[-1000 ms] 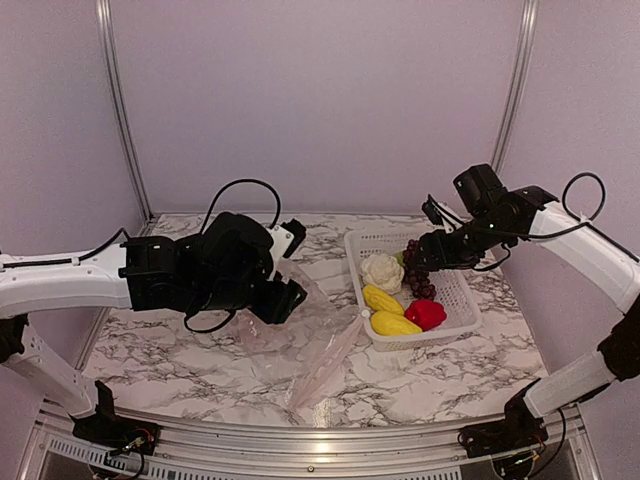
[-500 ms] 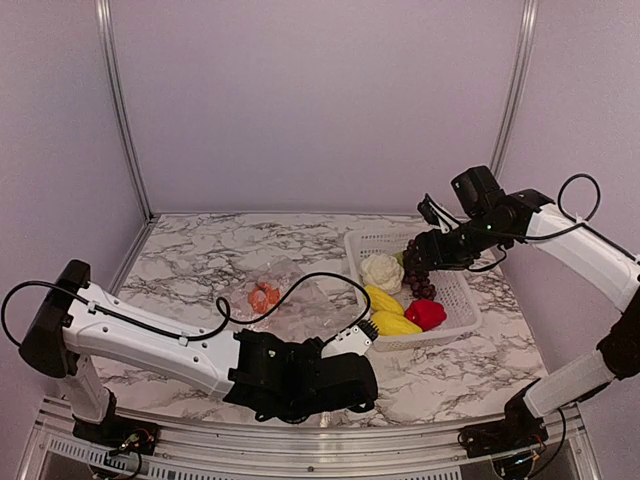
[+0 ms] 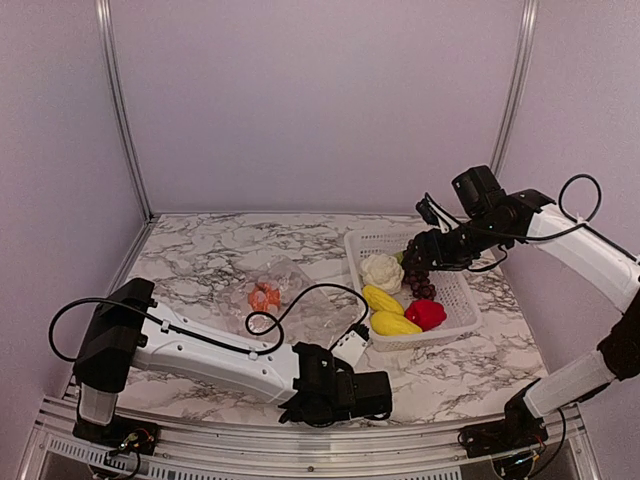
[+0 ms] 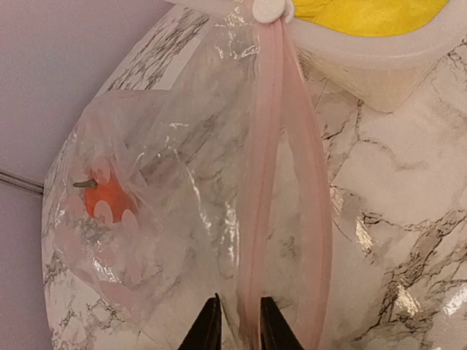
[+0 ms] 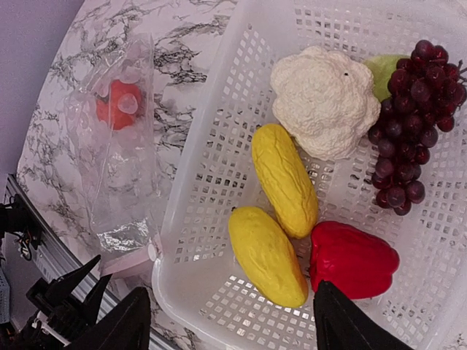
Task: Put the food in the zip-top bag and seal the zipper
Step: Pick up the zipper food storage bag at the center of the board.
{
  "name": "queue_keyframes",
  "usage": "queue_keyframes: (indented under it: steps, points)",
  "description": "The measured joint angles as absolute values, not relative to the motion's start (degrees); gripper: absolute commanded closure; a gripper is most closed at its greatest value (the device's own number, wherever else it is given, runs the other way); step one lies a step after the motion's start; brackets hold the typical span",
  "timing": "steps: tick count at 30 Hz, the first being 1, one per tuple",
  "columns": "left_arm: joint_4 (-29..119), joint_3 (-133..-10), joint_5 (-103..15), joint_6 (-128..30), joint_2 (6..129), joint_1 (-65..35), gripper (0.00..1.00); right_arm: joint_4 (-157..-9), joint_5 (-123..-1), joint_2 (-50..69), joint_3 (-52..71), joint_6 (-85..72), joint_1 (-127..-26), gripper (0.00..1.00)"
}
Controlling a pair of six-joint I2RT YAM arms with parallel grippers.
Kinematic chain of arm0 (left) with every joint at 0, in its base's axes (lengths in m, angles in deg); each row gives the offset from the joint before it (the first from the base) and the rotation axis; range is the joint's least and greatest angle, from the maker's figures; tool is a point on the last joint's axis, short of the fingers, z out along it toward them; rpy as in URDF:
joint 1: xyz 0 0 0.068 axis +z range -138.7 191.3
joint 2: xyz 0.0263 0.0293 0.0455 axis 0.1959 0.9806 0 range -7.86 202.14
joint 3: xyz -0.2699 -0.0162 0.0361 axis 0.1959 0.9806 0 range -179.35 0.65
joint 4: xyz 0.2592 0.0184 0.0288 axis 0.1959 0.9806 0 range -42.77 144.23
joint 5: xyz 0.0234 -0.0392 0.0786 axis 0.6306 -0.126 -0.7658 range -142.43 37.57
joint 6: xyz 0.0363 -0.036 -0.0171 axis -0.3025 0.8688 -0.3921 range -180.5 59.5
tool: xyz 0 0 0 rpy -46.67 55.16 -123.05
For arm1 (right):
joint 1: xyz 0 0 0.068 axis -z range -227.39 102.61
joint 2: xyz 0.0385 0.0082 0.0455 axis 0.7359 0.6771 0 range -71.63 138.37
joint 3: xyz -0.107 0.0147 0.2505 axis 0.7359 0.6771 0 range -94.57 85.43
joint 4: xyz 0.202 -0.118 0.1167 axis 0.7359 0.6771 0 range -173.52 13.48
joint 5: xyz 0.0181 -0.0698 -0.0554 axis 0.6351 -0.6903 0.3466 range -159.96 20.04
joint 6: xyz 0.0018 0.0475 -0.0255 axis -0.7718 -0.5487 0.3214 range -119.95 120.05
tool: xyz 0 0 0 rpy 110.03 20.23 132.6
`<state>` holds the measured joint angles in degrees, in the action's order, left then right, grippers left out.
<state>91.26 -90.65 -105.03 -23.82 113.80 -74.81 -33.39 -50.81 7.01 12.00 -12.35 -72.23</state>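
The clear zip-top bag (image 3: 300, 305) lies flat left of the basket, with the orange piece (image 3: 264, 296) inside. In the left wrist view my left gripper (image 4: 237, 332) is closed to a narrow gap on one lip of the pinkish-white zipper (image 4: 266, 146) at its near end; the orange piece (image 4: 104, 198) shows through the bag (image 4: 168, 189). My right gripper (image 5: 233, 324) is wide open and empty above the basket, over the two yellow pieces (image 5: 284, 179) (image 5: 266, 255) and the red pepper (image 5: 354, 259). The cauliflower (image 5: 325, 98) and grapes (image 5: 412, 124) lie further back.
The white latticed basket (image 3: 420, 340) stands right of centre, its near left corner touching the zipper's slider (image 4: 270, 9). A pale green piece (image 5: 387, 73) lies behind the cauliflower. The left arm (image 3: 200, 350) stretches along the table's front edge. Purple walls enclose the table.
The left arm has swung from over the bag at mid-table down to the front edge, and its gripper now sits at the zipper's near end. The right arm has barely moved.
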Motion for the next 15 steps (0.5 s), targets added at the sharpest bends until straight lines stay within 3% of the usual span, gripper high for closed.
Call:
queue_keyframes:
  steps: [5,15]
  points:
    - [95.65,-92.34,-107.94,-20.91,113.91,-72.77,0.99,-33.37,-50.85,6.24,12.0,-12.37,-72.23,0.27]
    - [98.17,-90.11,-106.59,-21.5,100.08,-66.17,1.0,-31.47,-55.59,6.72,13.38,-11.02,-72.2,0.27]
